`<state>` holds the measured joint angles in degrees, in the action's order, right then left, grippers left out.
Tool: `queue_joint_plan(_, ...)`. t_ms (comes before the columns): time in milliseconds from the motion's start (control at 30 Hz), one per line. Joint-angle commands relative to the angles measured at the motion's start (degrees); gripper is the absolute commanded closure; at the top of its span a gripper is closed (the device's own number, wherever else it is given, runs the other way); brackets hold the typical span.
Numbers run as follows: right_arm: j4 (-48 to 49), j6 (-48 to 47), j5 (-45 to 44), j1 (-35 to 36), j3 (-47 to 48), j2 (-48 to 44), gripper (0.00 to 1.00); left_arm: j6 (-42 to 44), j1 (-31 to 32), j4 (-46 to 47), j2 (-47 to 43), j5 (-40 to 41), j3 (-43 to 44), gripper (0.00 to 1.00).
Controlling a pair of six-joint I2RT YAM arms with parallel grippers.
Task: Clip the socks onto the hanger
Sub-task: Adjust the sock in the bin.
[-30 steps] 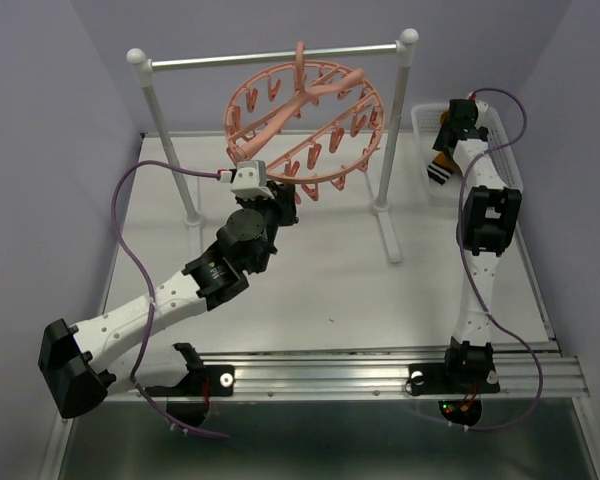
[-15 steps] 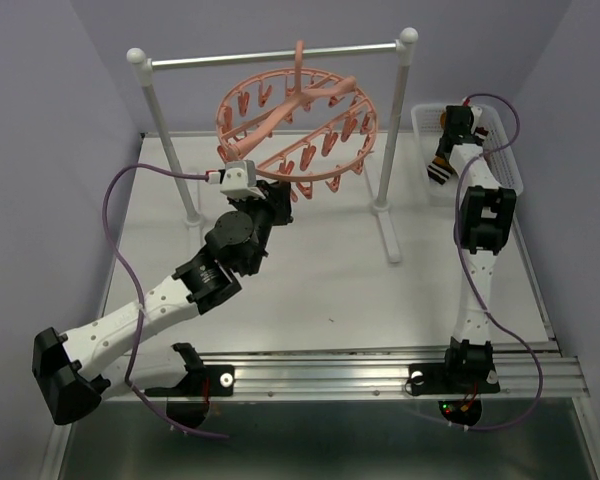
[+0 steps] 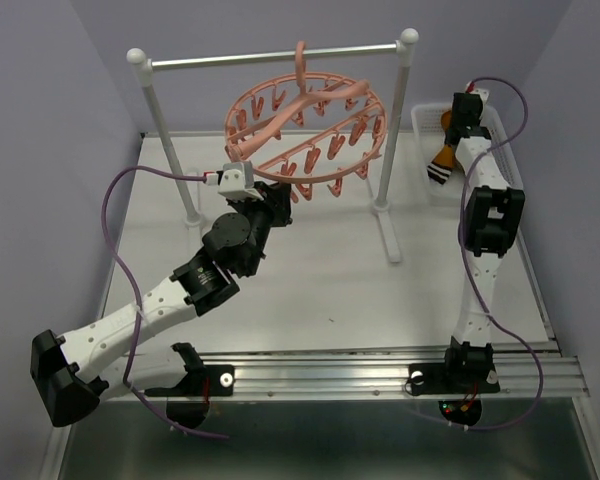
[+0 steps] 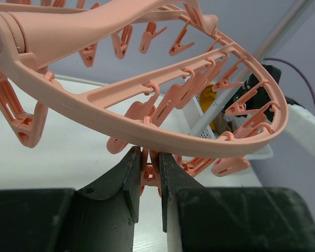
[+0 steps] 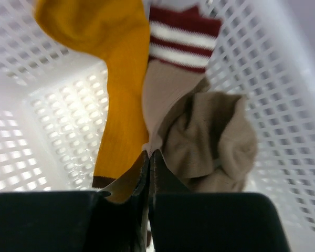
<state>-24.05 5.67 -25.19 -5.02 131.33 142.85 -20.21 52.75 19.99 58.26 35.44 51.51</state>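
The salmon-pink hanger (image 3: 305,118) hangs by its hook from the metal rail. My left gripper (image 3: 280,196) reaches up under the ring's near edge. In the left wrist view it (image 4: 150,167) is shut on one dangling clip (image 4: 148,176) just below the hanger's rim (image 4: 163,137). My right gripper (image 3: 450,140) is down in the white basket. In the right wrist view it (image 5: 149,154) is shut on a fold of a brown sock (image 5: 173,100) with a striped cuff. A mustard-orange sock part (image 5: 121,79) lies beside it. From above, a sock (image 3: 441,163) shows under the right wrist.
The white-posted rail stand (image 3: 388,150) stands across the back of the table, its feet reaching toward the middle. The white mesh basket (image 3: 505,160) sits at the back right corner; its walls (image 5: 283,79) close in around the right gripper. Purple cables loop off both arms.
My right gripper has shut on the sock after standing open, and its wrist has shifted farther back in the basket. The hanger has swung slightly; the left gripper stays on its clip.
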Motion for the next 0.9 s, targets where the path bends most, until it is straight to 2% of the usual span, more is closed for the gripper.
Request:
queue_joint_plan(0, 3.4, -3.57, -2.32, 0.09, -1.5, -13.19, 0.99, -1.06, -0.37, 3.57, -1.31, -0.02, -0.35, 1.0)
queue_joint_plan(133, 3.31, -0.4, -3.99, 0.09, -8.0, -19.25, 0.99, -0.89, -0.37, 3.57, -1.39, -0.11, -0.53, 1.0)
queue_joint_plan(267, 3.22, 4.68, -0.14, 0.09, -14.59, -24.61, 0.99, -0.8, -0.37, 3.57, -1.22, -0.64, -0.44, 1.0)
queue_joint_plan(500, 3.58, 10.67, 5.06, 0.09, -18.38, -31.83, 0.99, -0.8, -0.37, 3.57, -0.69, -1.51, -0.53, 1.0)
queue_joint_plan(667, 3.84, 11.47, 10.14, 0.09, -20.58, -34.12, 0.99, -1.06, -0.37, 3.48, -0.52, -2.04, -0.53, 1.0)
queue_joint_plan(767, 3.75, 11.64, 9.12, 0.09, -21.29, -34.91, 0.99, -0.89, -0.37, 3.39, -0.52, -1.96, -0.53, 1.0)
queue_joint_plan(867, 3.75, 12.43, 3.24, 0.09, -22.43, -35.27, 0.99, -1.15, -0.37, 3.39, -0.6, -2.04, -0.62, 1.0)
